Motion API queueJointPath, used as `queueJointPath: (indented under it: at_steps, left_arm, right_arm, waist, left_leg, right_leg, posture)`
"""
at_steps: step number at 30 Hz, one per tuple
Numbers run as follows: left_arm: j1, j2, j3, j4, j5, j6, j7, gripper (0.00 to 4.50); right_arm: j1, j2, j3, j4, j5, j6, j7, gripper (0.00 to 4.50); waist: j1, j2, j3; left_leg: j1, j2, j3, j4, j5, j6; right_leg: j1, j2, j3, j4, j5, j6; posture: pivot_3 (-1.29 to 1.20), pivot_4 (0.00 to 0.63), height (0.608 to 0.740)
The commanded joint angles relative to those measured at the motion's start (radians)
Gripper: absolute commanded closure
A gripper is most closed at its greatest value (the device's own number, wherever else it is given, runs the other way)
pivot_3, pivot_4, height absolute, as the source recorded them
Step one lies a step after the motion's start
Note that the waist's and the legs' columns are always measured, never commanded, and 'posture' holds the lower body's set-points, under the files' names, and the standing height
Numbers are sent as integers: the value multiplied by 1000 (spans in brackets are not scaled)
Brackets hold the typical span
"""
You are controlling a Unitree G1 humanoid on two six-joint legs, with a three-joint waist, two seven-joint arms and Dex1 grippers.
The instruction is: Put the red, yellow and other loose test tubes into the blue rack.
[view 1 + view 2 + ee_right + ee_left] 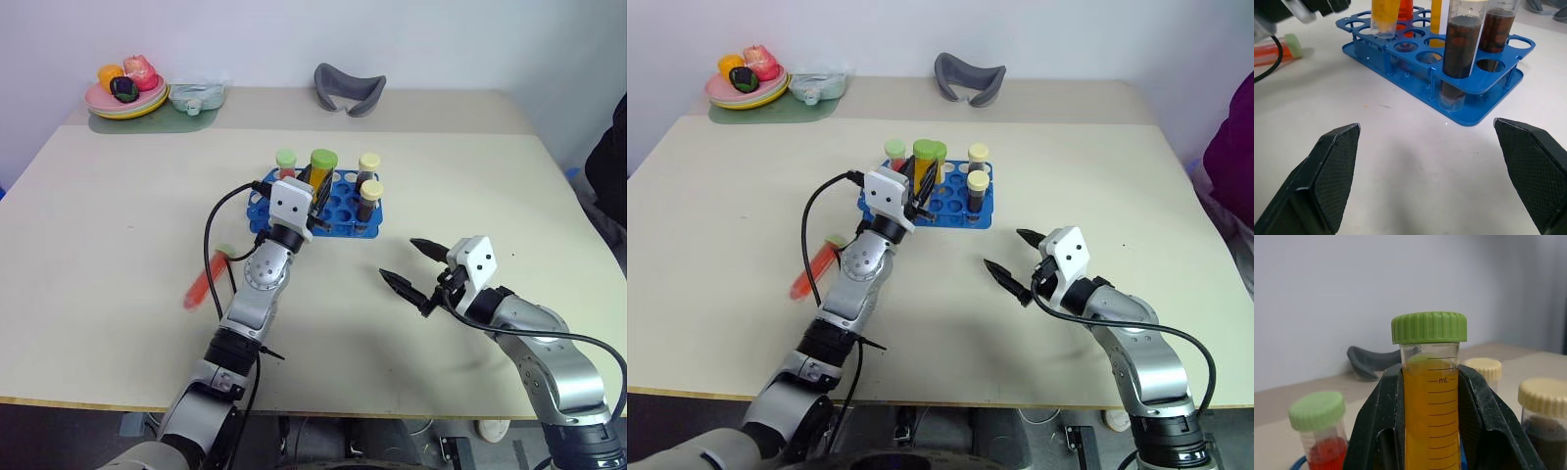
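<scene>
Head views: the yellow tube (322, 168) is pinched upright by the left gripper (315, 201) over the blue rack (345, 217) on the table (118, 196). A red tube (204, 281) is left lying loose beside the left arm.

Left wrist view: fingers (1376, 421) are clamped on the yellow tube.

Right wrist view: the right gripper (1432, 178) is held spread wide near the rack, nothing gripped.

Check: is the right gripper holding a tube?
No. The right gripper stands open over bare table, nothing between its fingers, short of the blue rack.
</scene>
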Motion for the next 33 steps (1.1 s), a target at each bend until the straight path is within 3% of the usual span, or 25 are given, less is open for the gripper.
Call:
queueJointPath:
  at_steps: [1, 33]
  left_arm:
    - [-29, -26, 15, 28, 8, -72, -23, 3677]
    - [-121, -95, 96, 357, 28, -318, -124, 3677]
  right_arm:
    - [-5, -6, -23, -43, 10, -6, -5, 0]
    - [-12, 1, -14, -60, 13, 4, -26, 0]
  waist:
    - [-1, 0, 0]
    - [-1, 0, 0]
  left_leg:
    - [0, 0, 0, 0, 0, 0]
    - [0, 0, 0, 0, 0, 0]
  right_leg:
    - [0, 0, 0, 0, 0, 0]
    - [0, 0, 0, 0, 0, 0]
  posture:
    - [0, 150, 735]
    - [0, 150, 735]
